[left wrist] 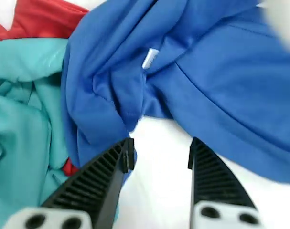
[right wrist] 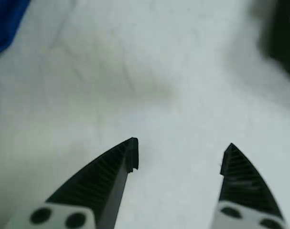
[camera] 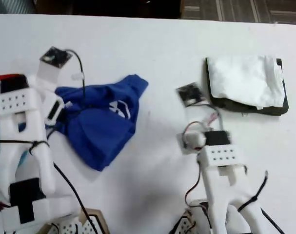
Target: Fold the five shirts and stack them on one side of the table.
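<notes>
High view: the blue shirt (camera: 101, 122) is lying crumpled on the surface (camera: 152, 44); well apart, a folded white shirt (camera: 245, 78) is resting on a black shirt (camera: 245, 105).
Left wrist view: the left pincer (left wrist: 160, 152) is gaping at the blue shirt's edge, beside a teal shirt (left wrist: 20, 119) and a red shirt (left wrist: 35, 19).
Right wrist view: the right pincer (right wrist: 180, 157) is gaping above the surface.

Your white plastic left arm (camera: 21, 112) stands at the high view's left edge, its black ribbed left gripper (left wrist: 160, 152) spread wide. Your white right arm (camera: 221, 156) sits lower right of centre, right gripper (right wrist: 179, 155) equally parted.
</notes>
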